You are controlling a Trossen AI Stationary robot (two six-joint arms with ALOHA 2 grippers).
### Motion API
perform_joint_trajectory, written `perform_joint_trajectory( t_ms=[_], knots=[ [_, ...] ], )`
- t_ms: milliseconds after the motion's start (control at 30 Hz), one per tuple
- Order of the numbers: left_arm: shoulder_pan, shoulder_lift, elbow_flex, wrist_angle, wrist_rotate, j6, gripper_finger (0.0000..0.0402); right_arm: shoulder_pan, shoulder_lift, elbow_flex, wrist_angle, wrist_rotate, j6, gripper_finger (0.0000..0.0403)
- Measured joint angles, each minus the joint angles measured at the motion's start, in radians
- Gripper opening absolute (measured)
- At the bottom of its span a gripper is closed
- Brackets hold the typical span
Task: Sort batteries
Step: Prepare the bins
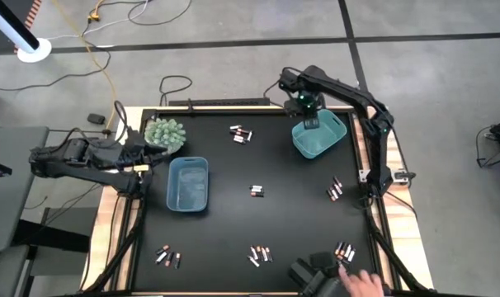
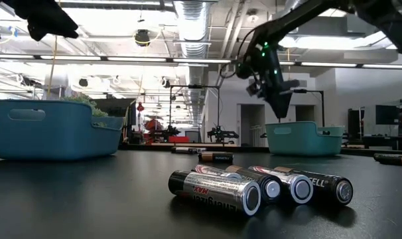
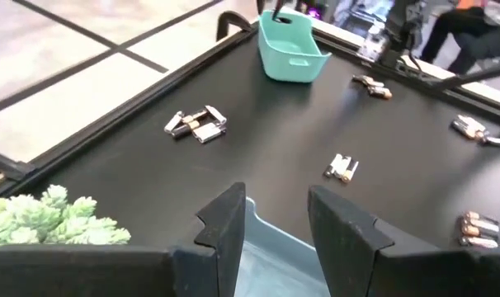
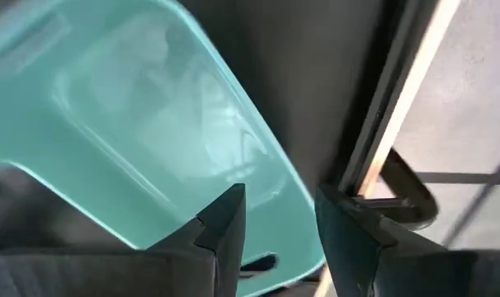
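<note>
Right gripper (image 1: pixel 311 120) poised above the teal rectangular plastic bin (image 1: pixel 319 137) at the table's far right, fingers (image 4: pixel 225 223) parted around a bare gap, nothing between them. In the right wrist view, pale teal bin interior (image 4: pixel 151 124) directly below, apparently holding nothing, though blur hides detail; table edge just beside it. Seen from table height, same gripper (image 2: pixel 278 99) hanging just over the bin's rim (image 2: pixel 300 126).

Left gripper (image 1: pixel 139 155) parked at the table's left edge, near the blue rectangular plastic bin (image 1: pixel 188 183) and close beside a pale green spiky succulent plant (image 1: pixel 165 133). Fingers (image 3: pixel 225 227) apart, nothing held, blue bin's far wall (image 3: pixel 266 256) showing between them.

Batteries, small short cylinders, silvery or dark with copper ends, scattered in clusters on the black table top (image 1: pixel 225 223): one cluster (image 1: pixel 241 134) near the far edge, three at centre, a group (image 1: pixel 335 190) by the right edge, and three groups along the near edge, at the left (image 1: pixel 168 257), middle (image 1: pixel 260 255) and right (image 1: pixel 345 252). Middle near group lying side by side close to the low camera (image 2: pixel 261 187).

A person's hand (image 1: pixel 364 283) at the near right corner, close to the rightmost cluster.
</note>
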Motion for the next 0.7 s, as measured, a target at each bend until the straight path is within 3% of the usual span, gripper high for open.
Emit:
perform_joint_trajectory(
  t_ms=[433,567,700],
  knots=[
    [0.0,0.0,0.0,0.0,-0.033,-0.035,0.0128,-0.038,0.151,-0.001,0.057,0.037,-0.111,0.0152],
    [0.0,0.0,0.0,-0.001,-0.033,-0.035,0.0128,-0.037,0.161,-0.002,0.059,0.036,-0.081,0.0105],
    [0.0,0.0,0.0,-0.001,-0.033,-0.035,0.0128,-0.032,0.156,-0.002,0.022,0.037,-0.023,0.0022]
  ],
)
